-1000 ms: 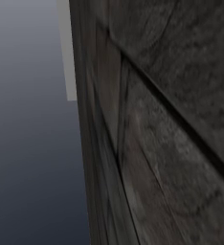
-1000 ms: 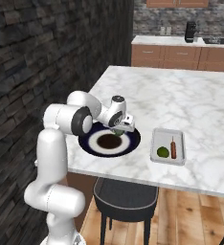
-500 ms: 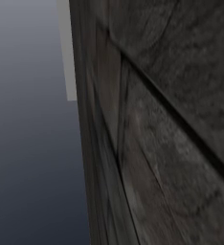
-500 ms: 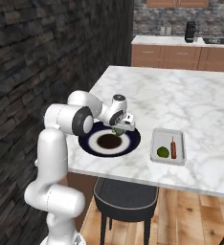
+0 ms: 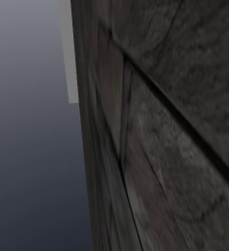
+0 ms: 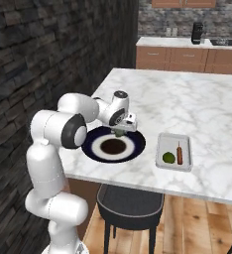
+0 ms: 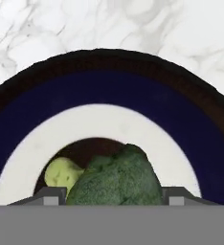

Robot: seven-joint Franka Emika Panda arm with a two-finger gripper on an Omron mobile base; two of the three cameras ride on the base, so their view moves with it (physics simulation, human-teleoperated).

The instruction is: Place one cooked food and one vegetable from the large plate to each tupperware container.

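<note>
The large plate [image 6: 94, 149], navy-rimmed with a white ring, lies near the marble counter's front edge, and its rim [image 7: 109, 88] arcs across the hand view. Its middle is dark brown. My gripper [image 6: 121, 130] hangs over the plate's far side, shut on a green broccoli floret [image 7: 117, 178] that sits between the fingertips [image 7: 49, 196]. The floret's stalk is pale yellow-green. To the right, the rectangular light-grey tupperware tray [image 6: 160, 149] holds a round green vegetable [image 6: 168, 158] and a sausage on a stick [image 6: 179, 152]. The smaller grey-green tub is out of view.
A dark stone wall [image 5: 165, 147] stands close on the left, also seen as the wall [image 6: 43, 54] beside the counter. A black stool [image 6: 130, 206] sits under the counter edge. Wide bare marble [image 6: 187, 104] stretches behind the plate; a back counter carries a dark appliance [image 6: 198, 32].
My gripper has edged slightly left and up over the plate, with the broccoli still in it. Plate, tray and base views are unchanged.
</note>
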